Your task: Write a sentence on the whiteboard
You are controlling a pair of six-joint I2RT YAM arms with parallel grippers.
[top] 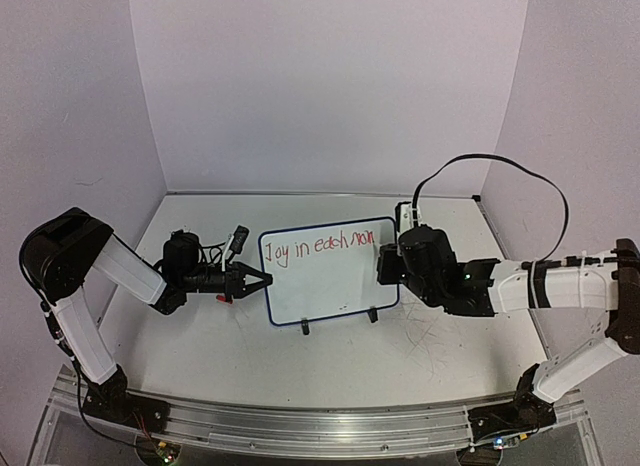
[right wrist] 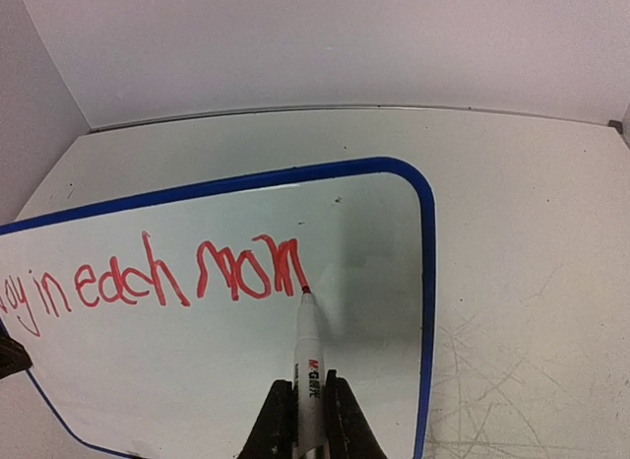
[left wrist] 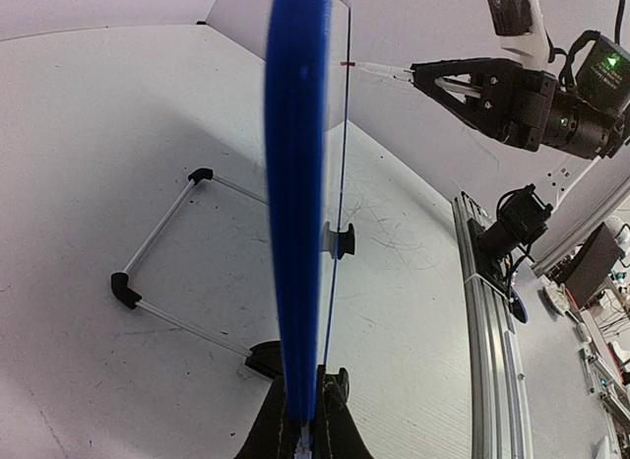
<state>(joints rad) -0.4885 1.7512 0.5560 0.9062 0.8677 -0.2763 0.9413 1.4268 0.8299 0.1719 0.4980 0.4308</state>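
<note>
Whiteboard seen edge-on, pinched from below.

The whiteboard (left wrist: pixel 295 183) runs as a blurred blue rim from top centre to bottom centre, where the left gripper (left wrist: pixel 303 425) has its dark fingers closed on the edge. In the upper right, the right gripper (left wrist: pixel 433 80) clamps a white marker (left wrist: pixel 379 72), whose red tip meets the board's right-hand face. At left, a wire stand (left wrist: pixel 162 223) with black feet rests on the scuffed white table (left wrist: pixel 98 134). A metal rail (left wrist: pixel 489 321) crosses the lower right.

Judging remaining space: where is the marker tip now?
Right wrist view: the marker, held in the right gripper, has its tip against the whiteboard just past the end of the red writing, toward its right edge.
</note>
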